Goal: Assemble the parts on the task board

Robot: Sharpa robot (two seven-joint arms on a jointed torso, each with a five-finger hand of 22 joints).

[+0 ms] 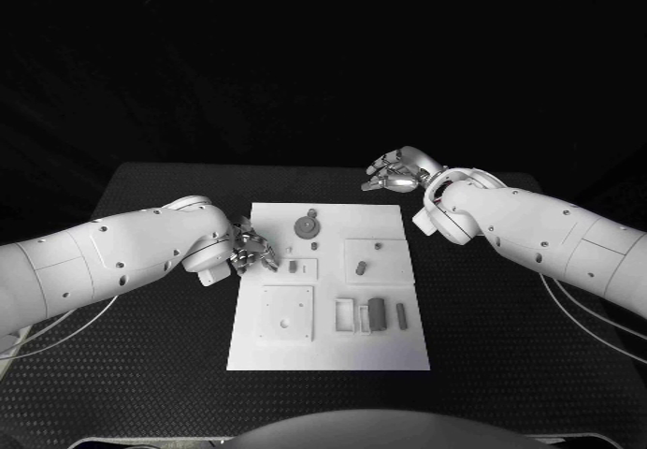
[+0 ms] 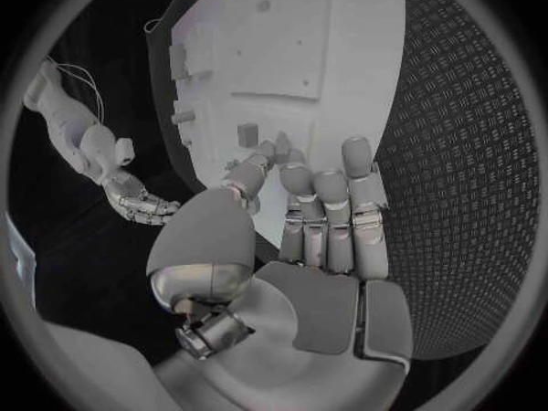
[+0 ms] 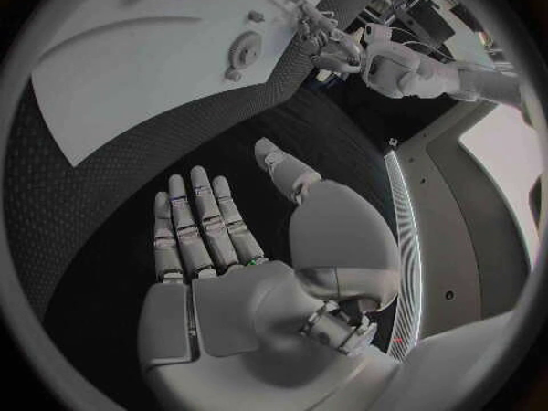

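The white task board point(image 1: 330, 351) lies in the middle of the black table. On it sit a round grey part point(image 1: 309, 225), small upright parts point(image 1: 293, 267) point(image 1: 362, 268) and two dark oblong parts point(image 1: 378, 313) beside a small frame. My left hand point(image 1: 252, 251) hovers at the board's left edge, fingers curled over the board's rim point(image 2: 342, 91), holding nothing; a small part point(image 2: 247, 134) stands just beyond the thumb. My right hand point(image 1: 400, 170) floats over bare table past the board's far right corner, flat and open point(image 3: 217, 228), empty.
The table point(image 1: 512, 355) has a dotted black mat around the board. A square plate with a small round hole takes up the board's near left. The round part point(image 3: 242, 50) and my left hand point(image 3: 325, 46) also appear in the right wrist view.
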